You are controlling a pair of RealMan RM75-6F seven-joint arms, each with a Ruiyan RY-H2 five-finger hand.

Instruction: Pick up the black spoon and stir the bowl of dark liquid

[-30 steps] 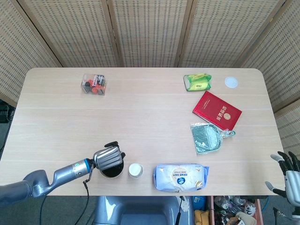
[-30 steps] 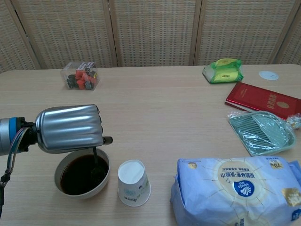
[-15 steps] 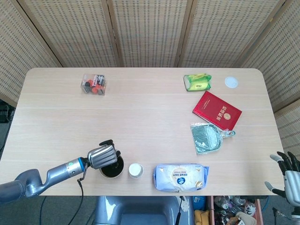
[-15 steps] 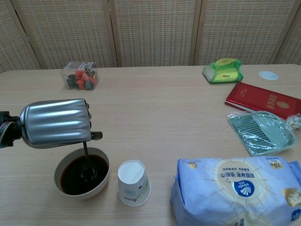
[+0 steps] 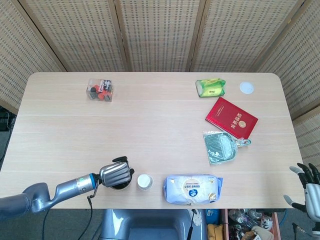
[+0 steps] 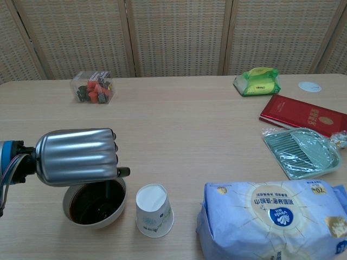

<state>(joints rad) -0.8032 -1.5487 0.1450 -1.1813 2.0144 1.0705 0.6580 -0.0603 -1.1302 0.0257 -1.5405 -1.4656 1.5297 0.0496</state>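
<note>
Paper cup upside down near front table edge, blue-white bag lying to its right. Green dustpan beside red book. Green packet and white disc at far right. Clear box far left.

Pale wooden table. On it, around the red hardcover book: green wipes packet behind, what looks like a green plastic dustpan in front, blue-white bag nearer still.
</note>
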